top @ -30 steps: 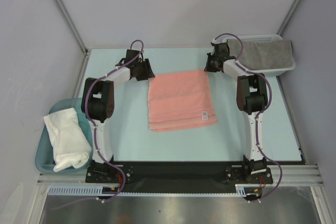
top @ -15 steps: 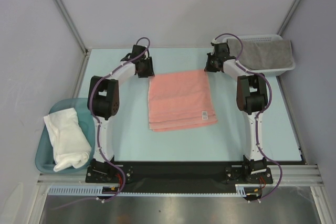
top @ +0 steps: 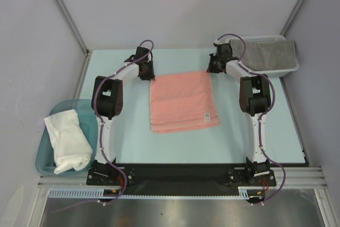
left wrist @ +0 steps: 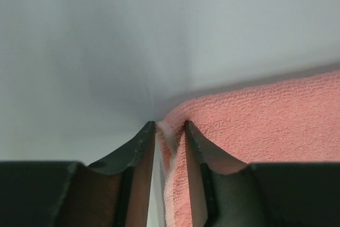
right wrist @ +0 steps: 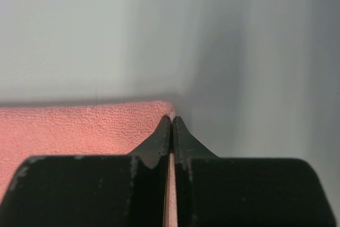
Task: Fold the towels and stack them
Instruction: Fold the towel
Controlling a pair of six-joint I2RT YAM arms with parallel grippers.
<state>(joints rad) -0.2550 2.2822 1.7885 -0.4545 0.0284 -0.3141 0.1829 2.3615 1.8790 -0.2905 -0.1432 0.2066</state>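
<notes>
The salmon-pink towel (top: 180, 102) lies folded on the table, its white label (top: 208, 115) at the near right. My left gripper (top: 148, 73) is at its far left corner; in the left wrist view the gripper (left wrist: 170, 128) has its jaws slightly apart with the towel corner (left wrist: 175, 147) loose between them. My right gripper (top: 212, 68) is at the far right corner, and in the right wrist view (right wrist: 171, 119) it is shut on the towel's edge (right wrist: 79, 131). A grey towel (top: 272, 54) and a white towel (top: 66, 139) lie to the sides. No light blue towel shows.
The grey towel lies in a white mesh basket (top: 292, 67) at the far right corner. The white towel lies over a teal tub (top: 45, 158) off the table's left edge. Grey walls stand close behind and beside the table.
My left arm's elbow has swung up and right and the left gripper has shifted slightly toward the far side. The right arm and the towel have not moved.
</notes>
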